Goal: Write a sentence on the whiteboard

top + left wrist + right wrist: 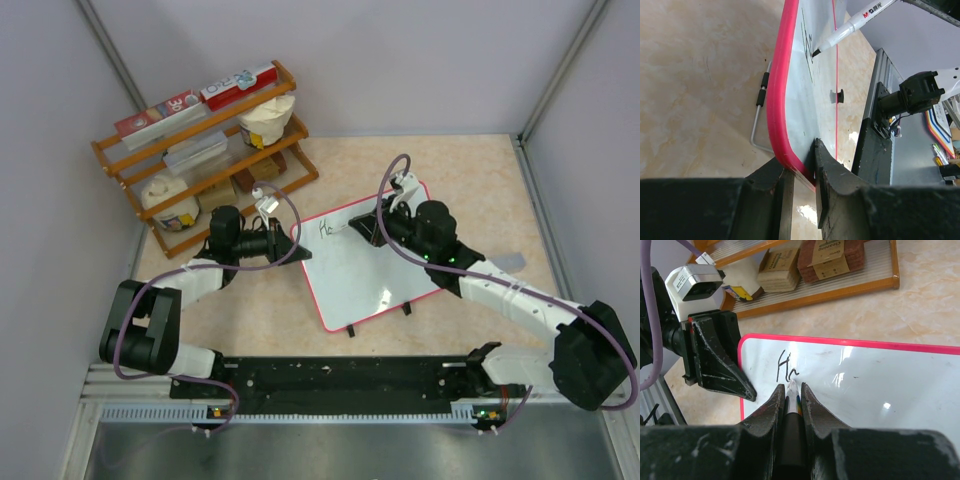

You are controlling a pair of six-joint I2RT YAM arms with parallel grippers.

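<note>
The whiteboard (365,270), white with a red rim, lies tilted on the table. My left gripper (297,245) is shut on its left corner rim (790,155). My right gripper (378,228) is shut on a white marker (792,395), its black tip (816,51) touching the board near the top left. Only the start of the sentence (786,365) is written, black strokes reading "Ha"; it also shows in the top view (325,229) and edge-on in the left wrist view (809,47).
A wooden rack (205,150) with boxes, bags and jars stands at the back left; its lower shelf (810,287) shows beyond the board. A metal stand leg (759,117) sticks out under the board. A grey patch (510,261) lies to the right.
</note>
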